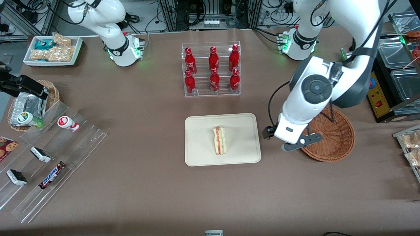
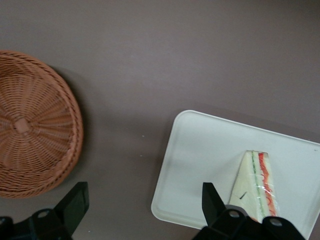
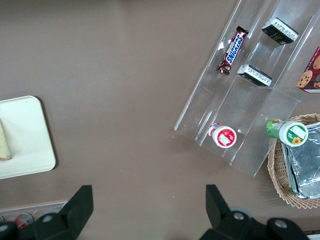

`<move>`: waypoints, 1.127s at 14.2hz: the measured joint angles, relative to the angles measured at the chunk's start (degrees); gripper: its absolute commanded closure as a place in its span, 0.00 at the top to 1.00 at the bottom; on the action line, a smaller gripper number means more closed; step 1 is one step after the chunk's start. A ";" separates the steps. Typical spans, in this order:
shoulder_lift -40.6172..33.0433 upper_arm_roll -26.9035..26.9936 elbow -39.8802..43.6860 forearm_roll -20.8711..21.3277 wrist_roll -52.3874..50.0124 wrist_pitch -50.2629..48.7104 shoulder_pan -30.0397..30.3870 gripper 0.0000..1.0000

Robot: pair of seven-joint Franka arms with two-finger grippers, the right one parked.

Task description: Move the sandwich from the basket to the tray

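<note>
Cream-beige and flat, the tray (image 1: 197, 154) sits on the brown counter (image 1: 147, 196), nearer the front camera than a clear rack of red bottles (image 1: 211, 69). On the tray lies the sandwich (image 1: 219, 140), a pale wedge showing orange-red and green filling along its cut edge; it rests on the tray's inner surface, apart from the rim. The wrist camera of the working arm shows the same sandwich (image 2: 255, 185) on the tray (image 2: 200, 160), with nothing touching it.

Beside the tray, toward the working arm's end of the counter, stands the round wicker basket (image 1: 334, 137); in the wrist view the basket (image 2: 35, 125) holds nothing, its woven floor bare. Tray and basket are near each other but do not touch.

The left arm's gripper (image 1: 288, 144) hangs above the strip of counter between tray and basket, partly overlapping the basket's rim in the front view. Its jaws (image 2: 145, 210) are spread wide apart and hold nothing, with bare counter showing between the two dark fingers (image 2: 75, 205).

Toward the parked arm's end of the counter lies a clear stepped display (image 1: 49, 164) with a Snickers bar (image 1: 52, 175) and small wrapped snacks, next to a smaller wicker basket (image 1: 52, 95) holding foil-wrapped items.
</note>
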 measured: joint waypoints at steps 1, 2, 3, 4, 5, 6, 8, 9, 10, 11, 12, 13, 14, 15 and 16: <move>-0.82 0.04 -0.01 -0.12 1.65 -0.99 1.05 1.00; -1.62 0.18 -0.03 -0.51 3.86 -2.00 2.20 1.00; -2.51 0.88 -0.09 -1.14 6.44 -2.88 3.03 1.00; -3.61 2.75 -0.22 -2.17 9.65 -3.57 3.16 1.00; -4.94 4.95 -0.59 -3.66 13.36 -4.28 3.05 1.00; -6.53 7.27 -1.18 -5.08 17.51 -5.06 2.89 1.00; -9.74 11.14 -1.94 -6.88 25.67 -8.89 2.75 1.00; -11.31 12.80 -2.09 -7.38 29.90 -11.18 2.70 1.00; -12.82 14.32 -2.18 -7.64 33.82 -13.26 2.70 1.00; -14.18 15.66 -2.16 -7.73 37.22 -15.20 2.74 1.00; -15.36 16.71 -2.03 -7.77 39.97 -16.99 2.86 1.00; -16.22 17.44 -1.55 -7.77 42.20 -18.60 3.17 1.00; -16.69 17.96 -0.87 -7.77 43.86 -19.63 3.50 1.00; -16.89 18.48 -0.13 -7.77 45.00 -20.25 3.79 1.00; -16.91 19.27 0.48 -7.83 45.75 -20.42 3.86 1.00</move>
